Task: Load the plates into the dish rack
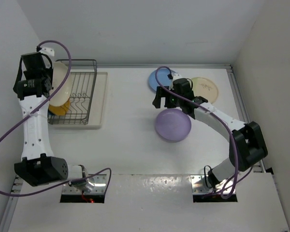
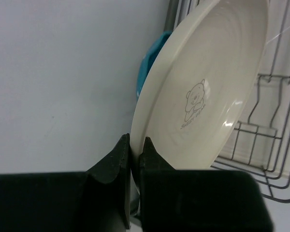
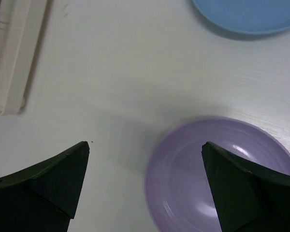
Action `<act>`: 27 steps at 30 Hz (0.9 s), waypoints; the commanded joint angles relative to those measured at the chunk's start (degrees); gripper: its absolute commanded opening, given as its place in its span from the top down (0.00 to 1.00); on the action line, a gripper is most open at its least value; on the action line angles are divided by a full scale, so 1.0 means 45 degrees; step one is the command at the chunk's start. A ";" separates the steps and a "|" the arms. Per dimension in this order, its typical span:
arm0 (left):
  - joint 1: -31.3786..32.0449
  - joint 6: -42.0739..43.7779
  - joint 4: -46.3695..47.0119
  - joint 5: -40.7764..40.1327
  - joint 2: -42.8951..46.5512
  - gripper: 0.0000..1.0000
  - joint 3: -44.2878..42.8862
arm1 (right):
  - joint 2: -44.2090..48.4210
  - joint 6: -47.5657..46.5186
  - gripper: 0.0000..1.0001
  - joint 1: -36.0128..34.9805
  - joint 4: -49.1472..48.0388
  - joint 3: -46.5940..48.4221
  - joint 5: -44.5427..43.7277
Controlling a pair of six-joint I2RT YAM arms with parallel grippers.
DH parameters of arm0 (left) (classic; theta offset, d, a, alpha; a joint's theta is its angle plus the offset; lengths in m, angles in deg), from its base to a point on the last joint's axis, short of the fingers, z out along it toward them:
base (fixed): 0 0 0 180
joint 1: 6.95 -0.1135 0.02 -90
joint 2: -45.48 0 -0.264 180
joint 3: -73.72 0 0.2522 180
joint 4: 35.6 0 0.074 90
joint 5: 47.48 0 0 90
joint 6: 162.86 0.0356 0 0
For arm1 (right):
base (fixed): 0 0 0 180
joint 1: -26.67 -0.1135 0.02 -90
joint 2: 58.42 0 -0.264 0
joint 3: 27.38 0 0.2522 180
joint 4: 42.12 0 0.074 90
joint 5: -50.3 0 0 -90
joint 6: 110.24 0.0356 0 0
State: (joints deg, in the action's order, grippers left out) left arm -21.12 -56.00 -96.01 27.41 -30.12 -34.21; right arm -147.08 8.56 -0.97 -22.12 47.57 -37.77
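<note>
Lavender plate point(image 1: 172, 125) lies flat on the table point(image 1: 130, 145) beneath the right gripper point(image 3: 145, 145), whose fingers are spread wide and empty. Further back, the left gripper point(image 2: 135, 150) pinches the rim of the bear-printed cream plate point(image 2: 208, 87), which stands tilted on edge at the dish rack's point(image 1: 82, 92) left end. The wrist view shows the teal plate point(image 2: 152, 58) behind it, and only the overhead view shows the orange plate point(image 1: 59, 108) racked. Farthest back, the light blue plate point(image 1: 157, 79) lies flat.

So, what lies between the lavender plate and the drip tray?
Nothing: only bare white table separates the lavender plate from the drip tray. The top external view shows it, and the right wrist view too.
</note>
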 commanded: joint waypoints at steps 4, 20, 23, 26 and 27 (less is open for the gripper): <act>-0.0327 0.0724 0.2240 -0.2208 0.0156 1.00 0.2000 | 0.0464 0.0651 0.00 0.0575 -0.0352 -0.0628 0.0292; 0.0824 0.1468 0.4782 -0.3908 -0.0095 1.00 0.3464 | 0.1615 0.1004 0.00 0.0829 0.0547 -0.1547 -0.0350; 0.1099 0.1468 0.5210 -0.4179 -0.0213 1.00 0.4051 | 0.1928 0.1003 0.00 0.0888 0.0936 -0.1450 -0.0761; 0.1236 0.1468 0.5796 -0.4608 -0.0331 1.00 0.4480 | 0.2358 0.0614 0.00 0.0849 0.1307 -0.1313 -0.1191; 0.1352 0.1584 0.6203 -0.4784 -0.0447 1.00 0.4617 | 0.2630 0.0535 0.00 0.0810 0.1444 -0.1254 -0.1424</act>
State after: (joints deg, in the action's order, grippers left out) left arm -15.90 -49.51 -75.10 9.62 -31.95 -14.30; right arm -138.71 12.47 2.59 -16.75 40.49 -40.76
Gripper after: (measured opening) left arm 0.100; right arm 0.996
